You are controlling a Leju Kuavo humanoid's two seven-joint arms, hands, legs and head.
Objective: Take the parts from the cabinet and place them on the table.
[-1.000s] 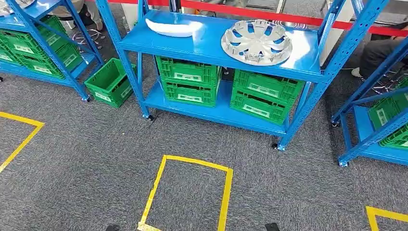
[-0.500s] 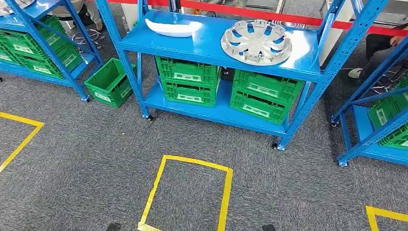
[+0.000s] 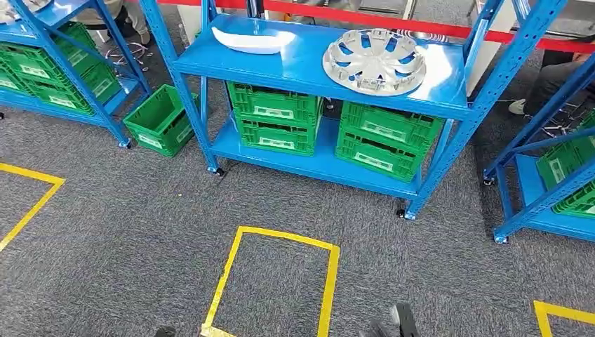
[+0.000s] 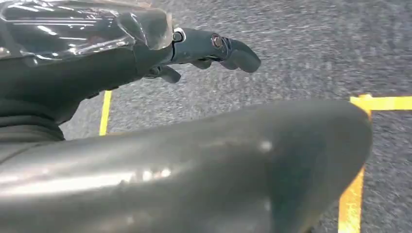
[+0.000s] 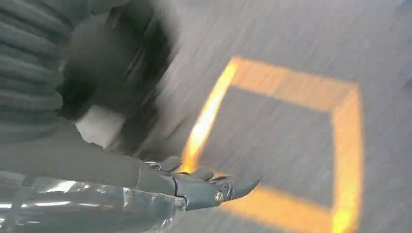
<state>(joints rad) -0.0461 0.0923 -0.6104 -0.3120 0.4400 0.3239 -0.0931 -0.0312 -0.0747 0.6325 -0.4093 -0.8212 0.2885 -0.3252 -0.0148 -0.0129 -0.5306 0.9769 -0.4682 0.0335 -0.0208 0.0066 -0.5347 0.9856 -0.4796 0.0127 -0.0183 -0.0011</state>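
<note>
The blue steel shelving cabinet (image 3: 309,67) stands well ahead of both hands, across grey carpet. On its upper shelf lie the two parts: a round silver plastic wheel cover (image 3: 374,61), towards the right hand's side, and a long white curved plastic trim piece (image 3: 252,40), towards the left hand's side, well apart from each other.

On the lower shelf sit two stacks of green slatted plastic crates (image 3: 275,117), side by side; their insides are hidden by the shelf above and the crates stacked on them. A single open green plastic crate (image 3: 159,119) stands tilted on the carpet beside the cabinet's left leg, apparently empty.

The left hand (image 4: 204,51) hangs over the carpet, fingers loosely extended and holding nothing. The right hand (image 5: 204,187) is blurred; its fingers seem slightly curled with nothing in them, above a yellow tape rectangle (image 3: 277,281) on the floor, just ahead of the robot.
</note>
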